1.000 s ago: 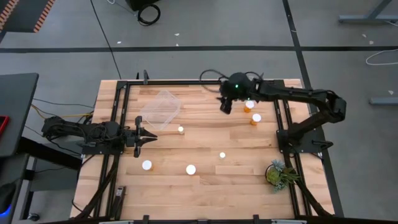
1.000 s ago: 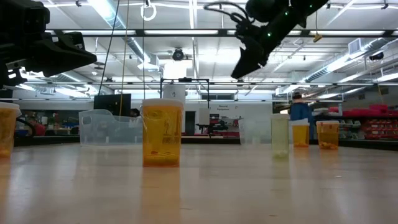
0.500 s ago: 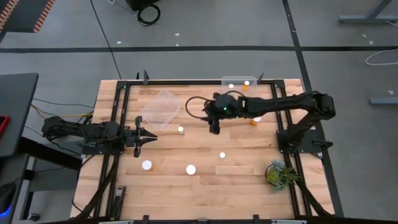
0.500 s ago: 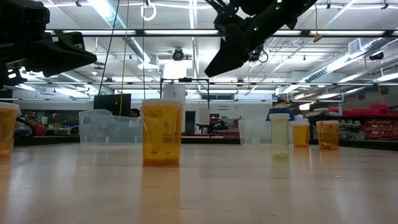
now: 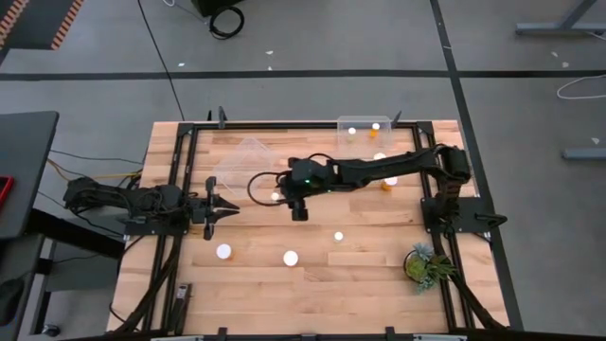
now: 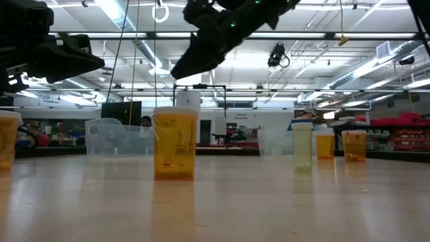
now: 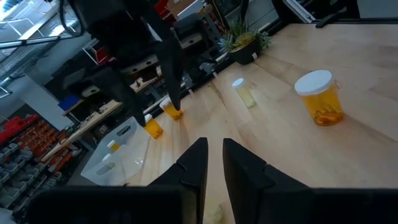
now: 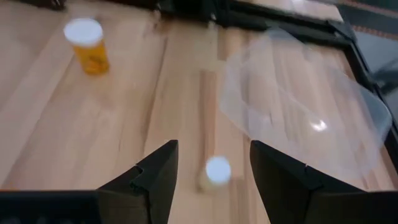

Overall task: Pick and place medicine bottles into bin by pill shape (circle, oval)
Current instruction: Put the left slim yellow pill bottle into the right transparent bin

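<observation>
Several orange and pale yellow bottles with white caps stand on their bases on the wooden table (image 5: 312,284): a small pale yellow one (image 5: 276,197) beside the clear tilted bin (image 5: 244,163), and others farther off (image 5: 223,251) (image 5: 291,257) (image 5: 339,237). My right gripper (image 5: 299,212) is open and empty, above the table just right of the small bottle. In the right wrist view that bottle (image 8: 216,171) shows ahead between the two fingers (image 8: 155,171), not touched. My left gripper (image 5: 218,204) waits at the table's left, slightly open and empty.
A second clear bin (image 5: 365,128) at the far edge holds two bottles. More bottles stand at the far right (image 5: 379,158) (image 5: 389,181). A small green potted plant (image 5: 424,263) stands at the near right. Black frame rails (image 5: 180,189) run along the table's sides.
My right gripper has swung from the far right of the table, beside the bottles there, toward the table's left and a little toward the near edge. It now hangs beside the small bottle near the tilted clear bin. No bottle has moved.
</observation>
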